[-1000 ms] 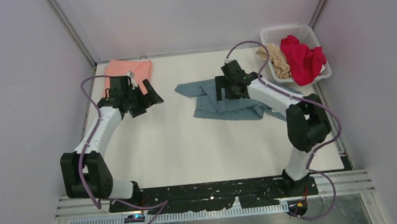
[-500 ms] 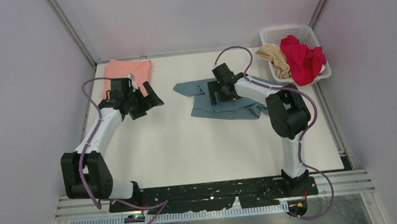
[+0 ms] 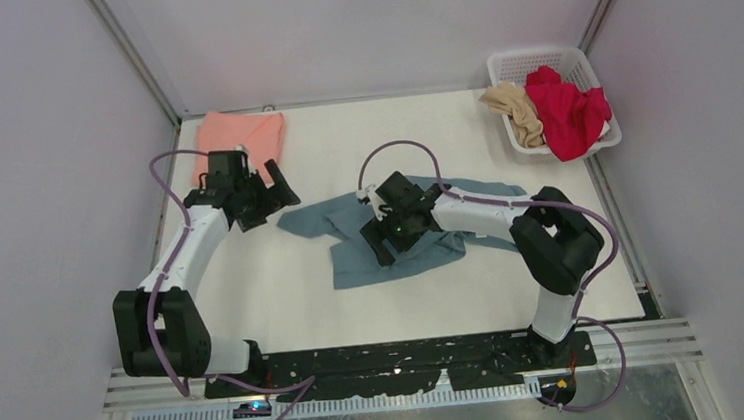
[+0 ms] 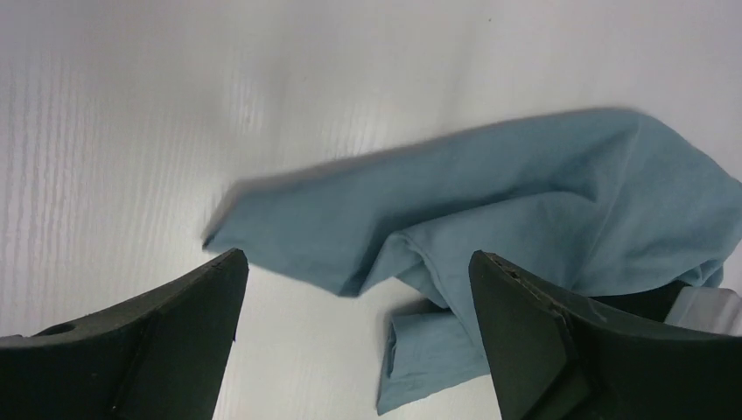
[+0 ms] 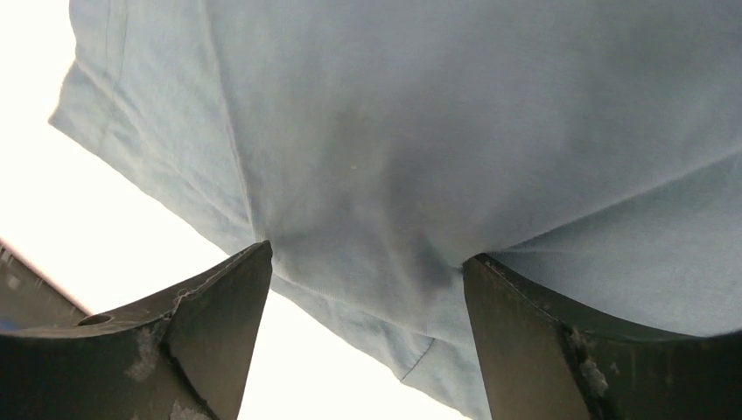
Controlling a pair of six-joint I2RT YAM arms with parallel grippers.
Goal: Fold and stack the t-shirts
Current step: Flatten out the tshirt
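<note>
The large slate-blue t-shirt (image 3: 357,256) lies crumpled at the table's middle. My right gripper (image 3: 387,237) is low over it with jaws wide apart, and the cloth fills the right wrist view (image 5: 437,105) between and beyond the fingertips (image 5: 249,271). My left gripper (image 3: 279,192) is open and empty just left of the shirt's sleeve, which shows in the left wrist view (image 4: 525,192). A folded salmon-pink t-shirt (image 3: 239,135) lies at the far left. The red t-shirt (image 3: 569,109) and the beige t-shirt (image 3: 516,108) sit bunched in the basket.
The white lattice basket (image 3: 537,59) stands at the far right corner. The white table (image 3: 285,307) is bounded by grey walls on the left, back and right. Both arms' purple cables loop above the table.
My right gripper has moved left and towards the near edge, and the slate-blue shirt has slid with it a short way. My left gripper has shifted slightly.
</note>
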